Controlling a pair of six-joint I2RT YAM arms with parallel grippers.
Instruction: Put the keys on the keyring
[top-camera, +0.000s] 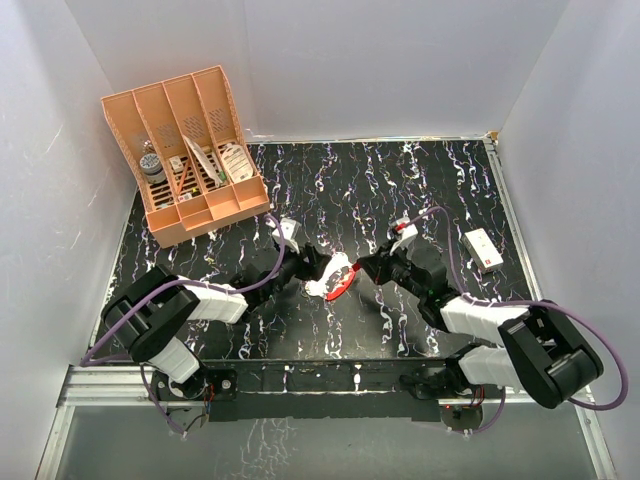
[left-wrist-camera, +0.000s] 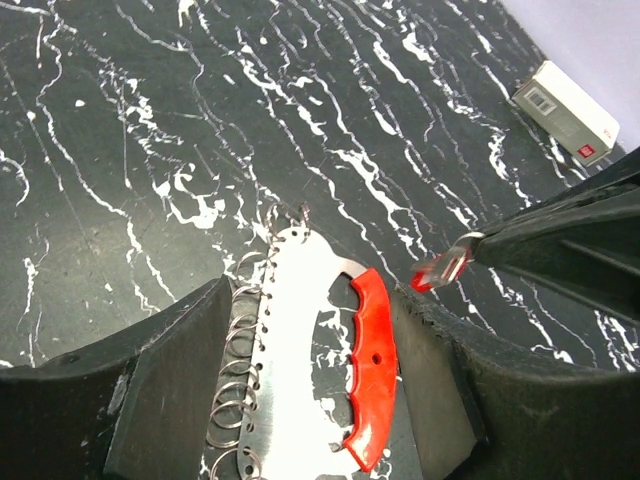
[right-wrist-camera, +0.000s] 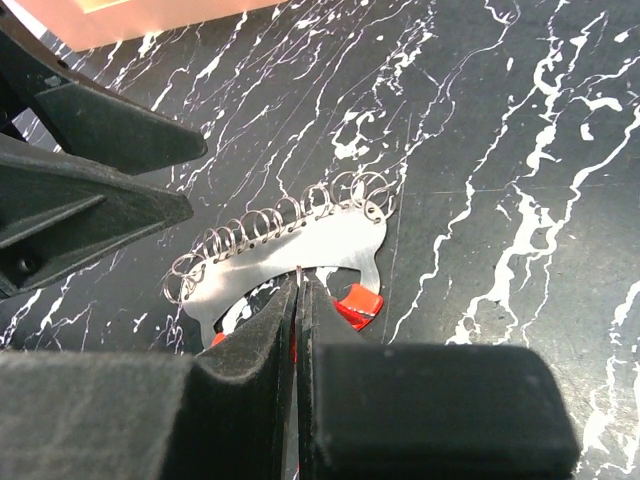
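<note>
You're working the threading step. Your left hand (top-camera: 318, 268) is part open at the keyring (left-wrist-camera: 292, 310) at the frame's centre, and your right hand (top-camera: 368, 268) is pinching the key (left-wrist-camera: 443, 268) just right of it (apart, I judge). Next, you're needing fine aim at a loop.

No text was legible. The white box (left-wrist-camera: 566, 106) bore a barcode (left-wrist-camera: 540, 99) and a small red mark (left-wrist-camera: 587, 152), both unreadable. Item labels in the orange organizer (top-camera: 205, 213) were too small.
</note>
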